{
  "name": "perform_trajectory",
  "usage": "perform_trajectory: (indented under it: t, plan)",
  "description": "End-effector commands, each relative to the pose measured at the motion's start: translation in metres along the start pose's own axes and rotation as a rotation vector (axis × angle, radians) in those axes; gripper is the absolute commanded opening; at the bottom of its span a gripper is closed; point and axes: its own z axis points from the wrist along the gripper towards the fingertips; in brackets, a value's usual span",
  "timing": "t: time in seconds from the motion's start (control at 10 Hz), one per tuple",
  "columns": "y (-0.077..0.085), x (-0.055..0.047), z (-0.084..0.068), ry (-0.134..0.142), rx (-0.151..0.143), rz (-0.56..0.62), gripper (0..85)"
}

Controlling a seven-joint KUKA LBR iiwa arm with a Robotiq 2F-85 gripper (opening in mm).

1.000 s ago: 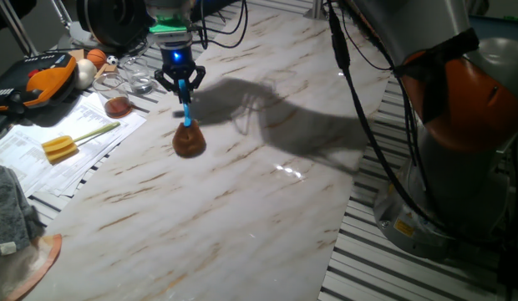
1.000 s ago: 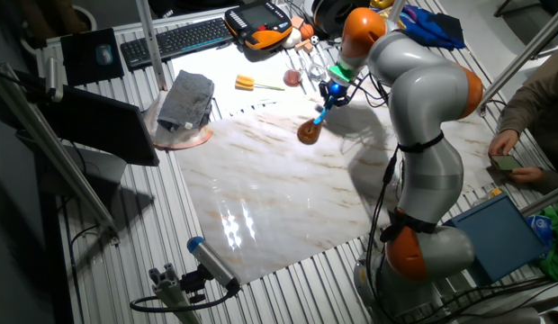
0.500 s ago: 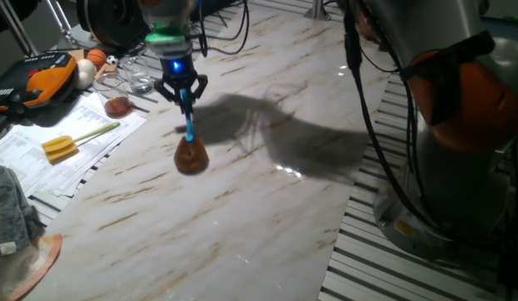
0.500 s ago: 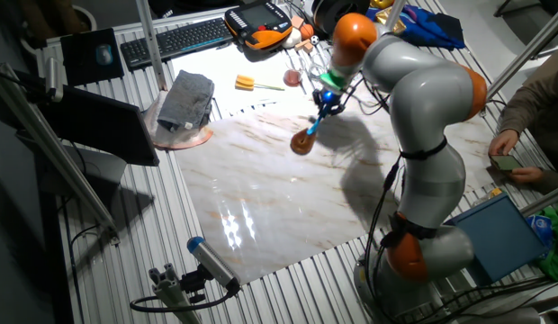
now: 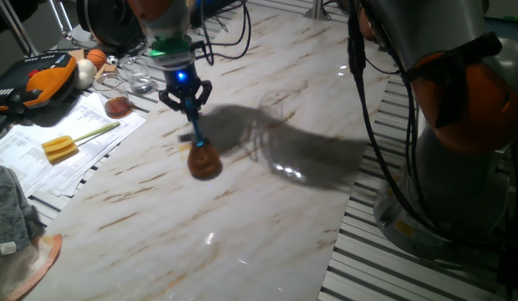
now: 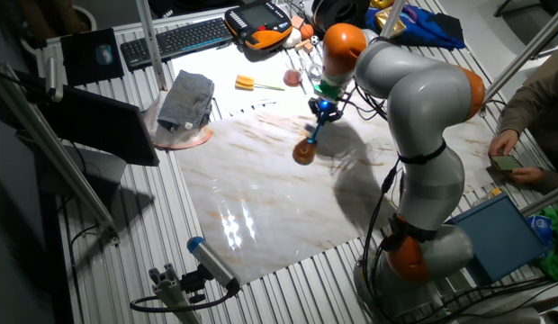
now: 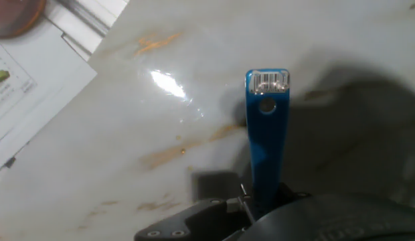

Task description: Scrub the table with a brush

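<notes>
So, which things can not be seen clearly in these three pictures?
- Brush bristle head: absent in the hand view, hidden behind the gripper body; only the blue handle shows.
- Fingers: too small and dark in both fixed views to tell their contact on the handle.
- Paper's print: too small.

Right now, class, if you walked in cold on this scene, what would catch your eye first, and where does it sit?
First, the small dish brush with a thin bright blue handle and rounded brown bristle head, pressed on the large white marble-look slab near its middle. The black two-finger gripper clamps the handle from above. Next, the big grey and orange robot arm looming at the slab's edge.
</notes>
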Motion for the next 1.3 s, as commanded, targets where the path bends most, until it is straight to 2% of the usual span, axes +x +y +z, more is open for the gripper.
perform_trajectory:
  t: [0.0, 0.2, 0.5, 0.6, 0.8, 0.9, 1.0, 1.1, 1.2]
  plan:
    - [-0.004, -0.010, -0.003, 0.006, 0.002, -0.040, 0.0]
    - [0.001, -0.028, -0.006, 0.010, -0.006, -0.014, 0.0]
    - [0.026, -0.046, -0.003, -0.020, -0.016, 0.109, 0.0]
    - [0.031, -0.050, -0.003, -0.014, -0.033, 0.159, 0.0]
    - [0.041, -0.048, -0.003, -0.033, -0.042, 0.232, 0.0]
    - [0.041, -0.049, -0.003, -0.046, -0.038, 0.228, 0.0]
    - [0.037, -0.052, -0.003, -0.047, -0.039, 0.203, 0.0]
    - [0.033, -0.056, -0.002, -0.056, -0.043, 0.169, 0.0]
    - [0.027, -0.061, -0.001, -0.071, -0.034, 0.110, 0.0]
